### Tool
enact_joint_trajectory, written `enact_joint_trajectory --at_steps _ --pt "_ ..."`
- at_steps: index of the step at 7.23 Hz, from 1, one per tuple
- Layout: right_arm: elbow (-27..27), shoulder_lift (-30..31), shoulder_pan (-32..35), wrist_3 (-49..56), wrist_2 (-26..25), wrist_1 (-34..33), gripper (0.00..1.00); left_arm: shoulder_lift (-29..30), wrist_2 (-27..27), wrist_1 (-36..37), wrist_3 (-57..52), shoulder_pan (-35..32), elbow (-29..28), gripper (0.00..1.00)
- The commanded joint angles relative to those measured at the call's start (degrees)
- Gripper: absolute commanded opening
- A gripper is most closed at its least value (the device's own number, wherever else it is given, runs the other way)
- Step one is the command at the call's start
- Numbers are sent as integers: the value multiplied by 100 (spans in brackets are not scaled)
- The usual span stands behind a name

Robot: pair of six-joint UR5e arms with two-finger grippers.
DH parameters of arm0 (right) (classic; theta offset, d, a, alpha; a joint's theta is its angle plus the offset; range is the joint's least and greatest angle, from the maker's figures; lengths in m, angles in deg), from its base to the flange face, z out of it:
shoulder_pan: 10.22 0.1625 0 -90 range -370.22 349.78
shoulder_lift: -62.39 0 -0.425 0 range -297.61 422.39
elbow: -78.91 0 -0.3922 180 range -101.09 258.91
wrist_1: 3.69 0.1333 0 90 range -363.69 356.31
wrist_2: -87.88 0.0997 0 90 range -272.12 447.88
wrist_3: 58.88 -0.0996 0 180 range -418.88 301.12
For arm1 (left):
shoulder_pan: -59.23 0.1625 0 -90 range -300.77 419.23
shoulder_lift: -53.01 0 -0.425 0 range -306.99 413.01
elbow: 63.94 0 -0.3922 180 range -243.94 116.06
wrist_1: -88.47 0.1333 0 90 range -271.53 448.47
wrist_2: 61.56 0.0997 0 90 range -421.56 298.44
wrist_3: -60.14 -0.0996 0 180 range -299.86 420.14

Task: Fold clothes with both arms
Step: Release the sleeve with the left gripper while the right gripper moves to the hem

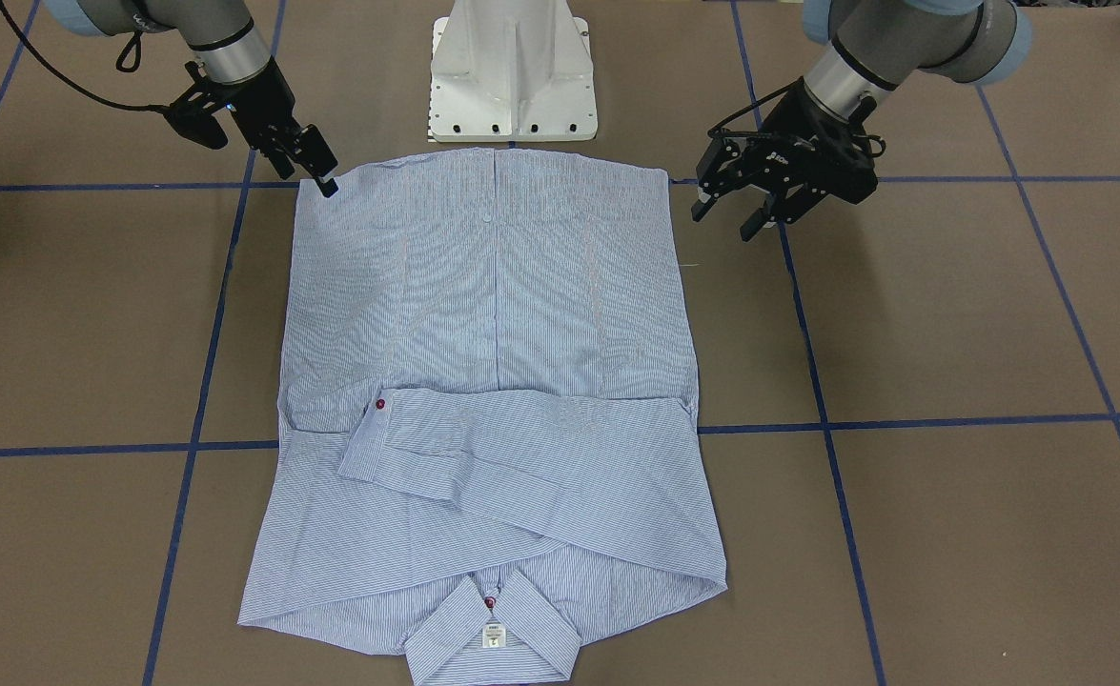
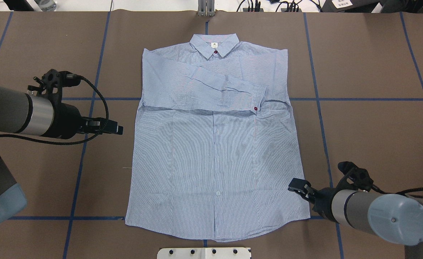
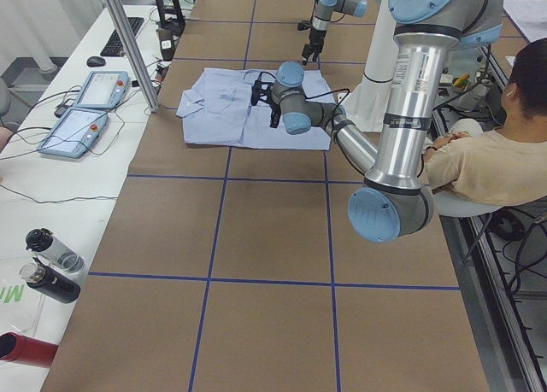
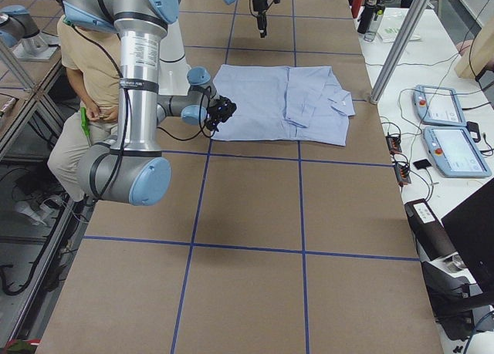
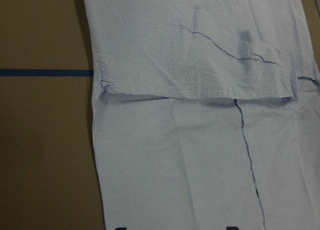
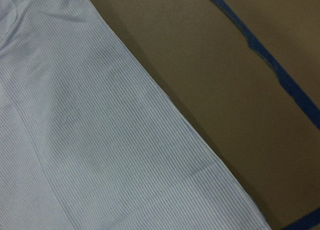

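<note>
Brown table (image 2: 377,72), bare on every side, gives both arms free room; a light, limp striped shirt (image 2: 215,154) lies flat mid-table, sleeves crossed, hem toward the robot, likely best pinched at its hem corners. Left gripper (image 1: 731,217) hangs partly open beside one side edge; right gripper (image 1: 316,176) at the opposite hem corner, spread unclear

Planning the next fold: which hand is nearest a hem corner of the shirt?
The right hand, at a hem corner of the shirt; the left hand hangs off the side edge, about midway up.
</note>
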Motion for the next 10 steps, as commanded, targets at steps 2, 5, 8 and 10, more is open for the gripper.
enact_joint_trajectory --at_steps 2,5,8,10 --pt "33 243 -365 -508 -354 -9 96 -85 -38 10 82 -20 85 77" --pt "129 216 -584 -1199 -249 9 90 -94 -38 19 231 -20 93 77" --pt "252 173 -682 -1264 -327 0 88 -94 -30 27 240 -20 76 77" --pt "279 155 -682 -1264 -327 0 88 -94 -21 27 258 -20 76 77"
